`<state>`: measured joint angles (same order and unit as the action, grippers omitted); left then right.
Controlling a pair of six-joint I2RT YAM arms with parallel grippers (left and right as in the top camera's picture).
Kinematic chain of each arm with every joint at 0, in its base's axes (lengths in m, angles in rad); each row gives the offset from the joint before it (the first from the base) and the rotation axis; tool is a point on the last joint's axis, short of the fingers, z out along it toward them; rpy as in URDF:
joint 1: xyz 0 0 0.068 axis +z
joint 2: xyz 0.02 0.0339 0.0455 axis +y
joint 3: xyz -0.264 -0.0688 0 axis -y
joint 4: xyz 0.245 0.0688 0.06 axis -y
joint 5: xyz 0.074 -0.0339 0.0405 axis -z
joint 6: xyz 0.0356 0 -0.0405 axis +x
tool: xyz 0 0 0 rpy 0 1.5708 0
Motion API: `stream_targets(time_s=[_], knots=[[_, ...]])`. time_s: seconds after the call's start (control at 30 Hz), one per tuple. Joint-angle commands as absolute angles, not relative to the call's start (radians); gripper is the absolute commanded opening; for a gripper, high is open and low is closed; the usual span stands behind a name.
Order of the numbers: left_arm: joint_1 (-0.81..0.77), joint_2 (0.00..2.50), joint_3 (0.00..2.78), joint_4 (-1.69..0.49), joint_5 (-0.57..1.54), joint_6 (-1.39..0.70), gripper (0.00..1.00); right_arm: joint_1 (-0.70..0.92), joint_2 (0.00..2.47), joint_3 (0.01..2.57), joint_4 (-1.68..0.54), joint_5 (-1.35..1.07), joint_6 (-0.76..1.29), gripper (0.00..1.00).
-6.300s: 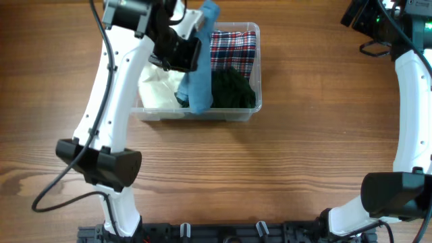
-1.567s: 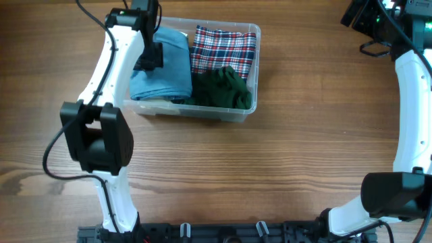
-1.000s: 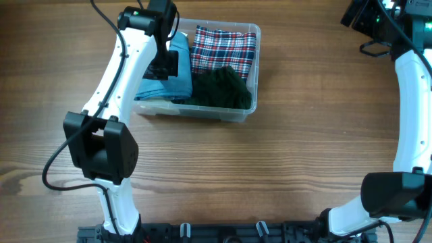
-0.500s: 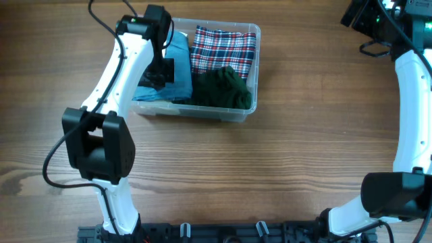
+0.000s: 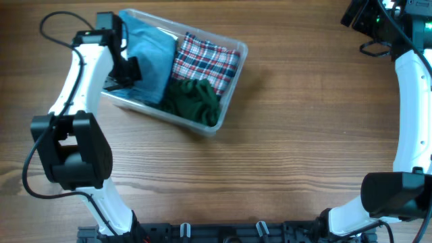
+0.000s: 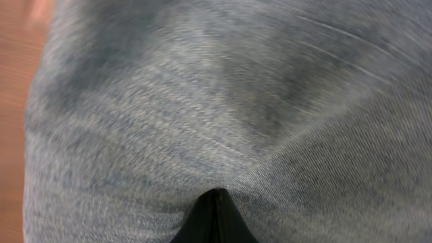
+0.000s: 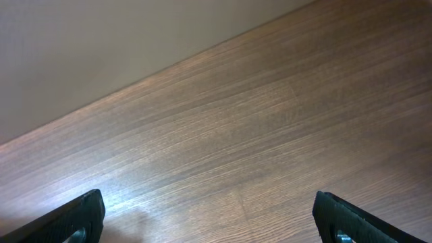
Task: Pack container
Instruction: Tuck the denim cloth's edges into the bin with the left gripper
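The container (image 5: pixel 231 73), a clear plastic bin, lies tilted at the upper left of the table. It holds a blue cloth (image 5: pixel 154 48), a red plaid cloth (image 5: pixel 204 59) and a dark green cloth (image 5: pixel 192 101). My left gripper (image 5: pixel 127 70) is down in the bin's left end, at the blue cloth's edge. In the left wrist view the blue cloth (image 6: pixel 223 94) fills the frame and my left gripper (image 6: pixel 216 204) is shut, its tips pressed into the fabric. My right gripper (image 7: pixel 209 217) stands open over bare wood, far from the bin.
The right arm (image 5: pixel 412 88) runs along the table's right edge, its wrist at the top right corner. A black rail (image 5: pixel 223 233) lines the table's front edge. A pale wall (image 7: pixel 101 40) meets the table beyond the right gripper.
The container has slid left and turned clockwise with its cloths. My left arm has swung left with it, gripper still in the bin. The right arm has not moved.
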<state>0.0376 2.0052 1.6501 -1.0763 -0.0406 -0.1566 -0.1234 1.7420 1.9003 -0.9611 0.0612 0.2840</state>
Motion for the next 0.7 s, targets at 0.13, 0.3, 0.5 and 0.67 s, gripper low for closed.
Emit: stream_targets(time_s=[0.13, 0.3, 0.5, 0.67], knots=[[-0.018, 2.059, 1.595, -1.073, -0.121, -0.168, 0.04, -0.123, 1.745, 1.896, -0.958, 0.075, 0.291, 0.99], [-0.102, 2.047, 1.641, -1.073, -0.125, -0.165, 0.04, -0.123, 1.745, 1.896, -0.958, 0.075, 0.291, 1.0], [-0.184, 1.997, 1.753, -1.089, -0.125, -0.157, 0.16, -0.123, 1.745, 1.896, -0.958, 0.075, 0.291, 1.0], [-0.249, 1.94, 1.794, -1.087, -0.138, -0.104, 0.32, -0.123, 1.745, 1.896, -0.958, 0.075, 0.291, 1.0]])
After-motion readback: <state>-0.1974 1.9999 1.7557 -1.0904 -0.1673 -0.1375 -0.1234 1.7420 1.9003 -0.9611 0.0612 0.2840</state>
